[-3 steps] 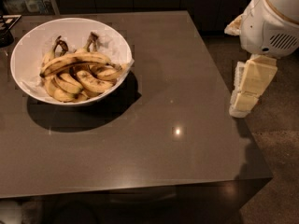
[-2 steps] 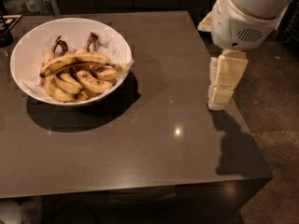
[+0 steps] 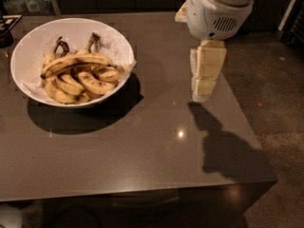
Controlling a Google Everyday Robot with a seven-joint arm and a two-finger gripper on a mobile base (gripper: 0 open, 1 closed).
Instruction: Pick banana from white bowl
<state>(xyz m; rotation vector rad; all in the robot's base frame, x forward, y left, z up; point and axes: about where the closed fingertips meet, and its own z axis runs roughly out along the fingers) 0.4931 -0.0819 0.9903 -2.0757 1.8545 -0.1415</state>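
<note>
The white bowl [image 3: 28, 42] stands on the left part of the dark table and holds several bananas on a white paper lining. The banana [image 3: 78, 61], the longest one, lies across the top of the pile, yellow with brown streaks and dark tips. My gripper [image 3: 205, 87] hangs from the white arm above the table's right part, well to the right of the bowl and apart from it. It holds nothing.
The dark glossy table [image 3: 142, 146] ends at a front edge and a right edge near the gripper. Speckled floor [image 3: 275, 89] lies to the right. Dark cabinets stand at the back. A dark object [image 3: 4, 30] sits at the far left edge.
My arm and gripper have moved left, from beyond the table's right edge to above its right part, closer to the bowl. The bowl and bananas have not moved.
</note>
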